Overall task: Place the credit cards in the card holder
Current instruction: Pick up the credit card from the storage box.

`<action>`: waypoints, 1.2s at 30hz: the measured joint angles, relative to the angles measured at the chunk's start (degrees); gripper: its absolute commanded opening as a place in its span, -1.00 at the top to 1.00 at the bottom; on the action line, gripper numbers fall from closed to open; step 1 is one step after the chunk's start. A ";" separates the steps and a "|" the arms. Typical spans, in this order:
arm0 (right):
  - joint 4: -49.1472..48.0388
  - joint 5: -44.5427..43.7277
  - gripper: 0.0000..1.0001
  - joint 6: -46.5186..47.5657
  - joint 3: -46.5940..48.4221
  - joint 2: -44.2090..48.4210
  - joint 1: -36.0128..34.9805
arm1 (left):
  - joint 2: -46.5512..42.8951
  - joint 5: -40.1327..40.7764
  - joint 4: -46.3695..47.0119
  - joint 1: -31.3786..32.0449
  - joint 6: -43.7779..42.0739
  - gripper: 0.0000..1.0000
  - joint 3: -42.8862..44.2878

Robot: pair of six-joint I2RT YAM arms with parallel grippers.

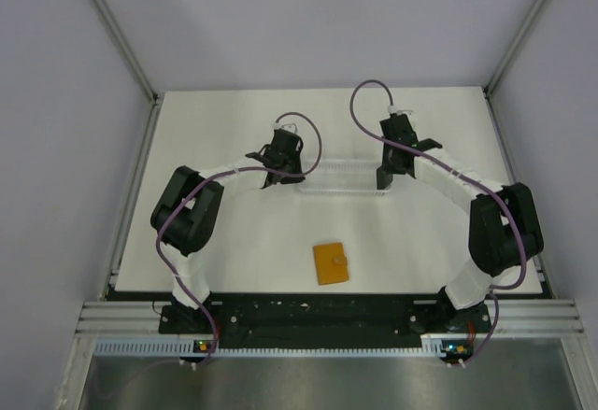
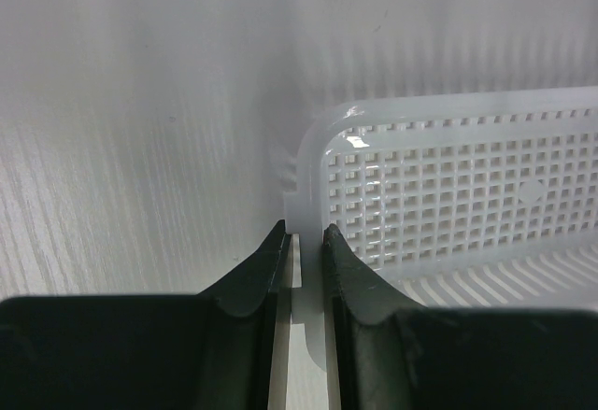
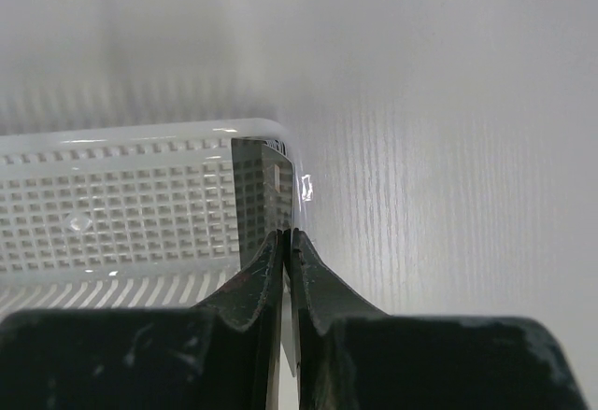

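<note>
Orange card holder (image 1: 330, 262), closed, well apart from right pincer (image 1: 383, 183)

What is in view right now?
white tray: one, white, slotted, mid-table between the grippers.
card holder: one, orange, folded, near side of table, apart from tray.
credit card: at least two visible, dark, standing inside the tray's right end.
table: one, white.
left gripper: black, shut on the tray's left end wall.
right gripper: black, shut at the tray's right end beside the cards; what it pinches is unclear.
</note>
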State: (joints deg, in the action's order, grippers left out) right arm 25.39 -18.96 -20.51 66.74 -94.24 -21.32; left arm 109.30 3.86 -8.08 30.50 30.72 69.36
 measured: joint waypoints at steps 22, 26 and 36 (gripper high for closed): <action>-3.43 8.17 1.00 0.31 -5.27 12.52 0.98 | 0.11 -1.46 0.04 -0.83 -0.31 0.00 0.02; -6.25 14.23 1.00 -0.48 -7.48 14.95 0.98 | 0.07 -1.57 -0.79 -1.05 -0.35 -0.38 -0.52; -14.34 28.11 1.00 -6.75 -20.22 22.77 -0.52 | -6.82 -5.01 -2.34 -1.16 -0.20 -0.73 -1.44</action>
State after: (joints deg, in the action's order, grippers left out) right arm 11.05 9.15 -27.27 46.52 -71.46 -21.85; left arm 102.48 -1.15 -10.41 29.34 30.52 67.92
